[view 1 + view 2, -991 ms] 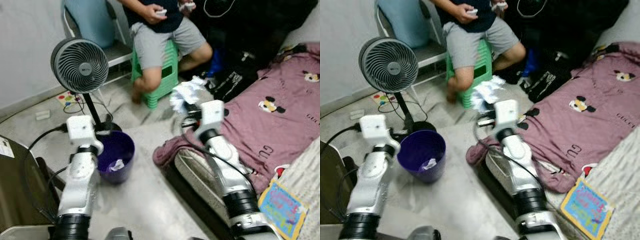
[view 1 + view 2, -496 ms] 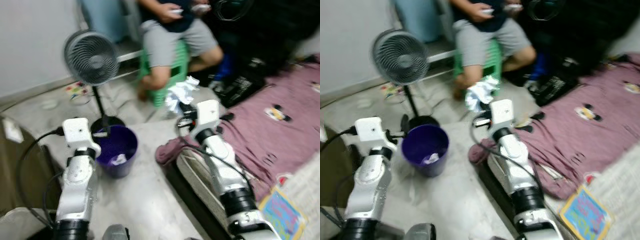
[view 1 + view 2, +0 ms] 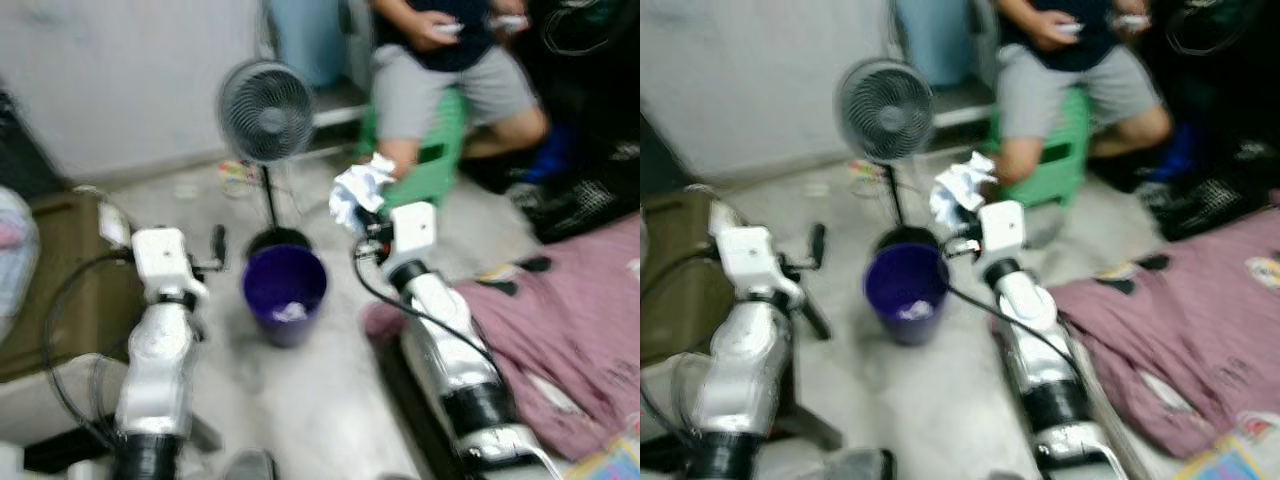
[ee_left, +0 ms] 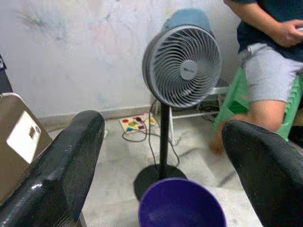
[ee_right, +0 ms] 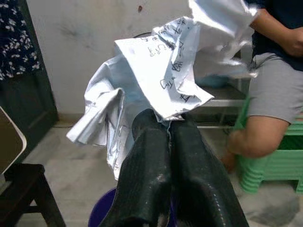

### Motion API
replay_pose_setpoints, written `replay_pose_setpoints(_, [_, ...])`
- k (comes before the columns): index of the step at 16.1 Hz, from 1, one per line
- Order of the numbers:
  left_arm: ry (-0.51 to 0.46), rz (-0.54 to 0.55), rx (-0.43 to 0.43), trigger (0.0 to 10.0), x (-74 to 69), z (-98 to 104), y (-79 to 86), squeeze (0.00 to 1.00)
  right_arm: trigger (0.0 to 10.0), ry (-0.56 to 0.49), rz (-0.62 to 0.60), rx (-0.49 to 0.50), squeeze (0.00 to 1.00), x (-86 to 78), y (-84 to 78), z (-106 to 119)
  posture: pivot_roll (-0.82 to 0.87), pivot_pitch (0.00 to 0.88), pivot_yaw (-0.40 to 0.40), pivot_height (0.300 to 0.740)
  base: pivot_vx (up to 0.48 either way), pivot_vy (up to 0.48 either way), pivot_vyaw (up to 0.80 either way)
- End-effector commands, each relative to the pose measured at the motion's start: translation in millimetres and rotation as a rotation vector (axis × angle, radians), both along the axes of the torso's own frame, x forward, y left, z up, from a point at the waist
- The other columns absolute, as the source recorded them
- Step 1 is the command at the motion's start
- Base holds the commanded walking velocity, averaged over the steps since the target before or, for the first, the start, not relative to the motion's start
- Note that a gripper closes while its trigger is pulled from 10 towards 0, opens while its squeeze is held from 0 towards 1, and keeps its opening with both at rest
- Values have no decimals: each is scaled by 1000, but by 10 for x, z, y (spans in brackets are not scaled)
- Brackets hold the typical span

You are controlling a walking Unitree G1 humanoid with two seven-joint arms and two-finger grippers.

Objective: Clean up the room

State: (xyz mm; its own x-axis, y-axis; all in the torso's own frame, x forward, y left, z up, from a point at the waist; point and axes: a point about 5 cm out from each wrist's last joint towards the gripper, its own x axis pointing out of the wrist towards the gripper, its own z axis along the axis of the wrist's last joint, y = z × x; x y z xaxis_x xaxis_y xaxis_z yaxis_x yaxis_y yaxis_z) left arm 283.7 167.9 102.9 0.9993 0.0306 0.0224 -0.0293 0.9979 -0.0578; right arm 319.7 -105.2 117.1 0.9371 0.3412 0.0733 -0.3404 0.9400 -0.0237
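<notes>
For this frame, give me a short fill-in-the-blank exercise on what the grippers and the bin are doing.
1. The right gripper is shut on a crumpled ____.
2. The bin on the floor is ____ in colour.
3. The left gripper is ____ and holds nothing.
4. Behind the bin stands a grey ____ on a black pole.

Missing words: paper; purple; open; fan
</notes>
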Motion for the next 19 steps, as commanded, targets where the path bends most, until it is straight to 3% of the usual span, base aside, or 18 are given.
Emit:
replay_pose_setpoints(1, [-5, -29, -1, 10000, 3, 21, -28, 0, 10000, -19, -15, 0, 0, 14, -31, 41, -110, 0, -1, 740, 0, 0, 0])
replay_pose_setpoints(5, [-24, -53, -10, 10000, -17, 37, -46, 0, 10000, -21, 1, -5, 0, 21, -7, 43, -100, 0, -11, 740, 0, 0, 0])
replay_pose_setpoints(19, [-27, -73, -12, 10000, 3, 49, -44, 0, 10000, -24, -12, 19, 0, 34, -18, 63, -107, 0, -6, 740, 258, 0, 0])
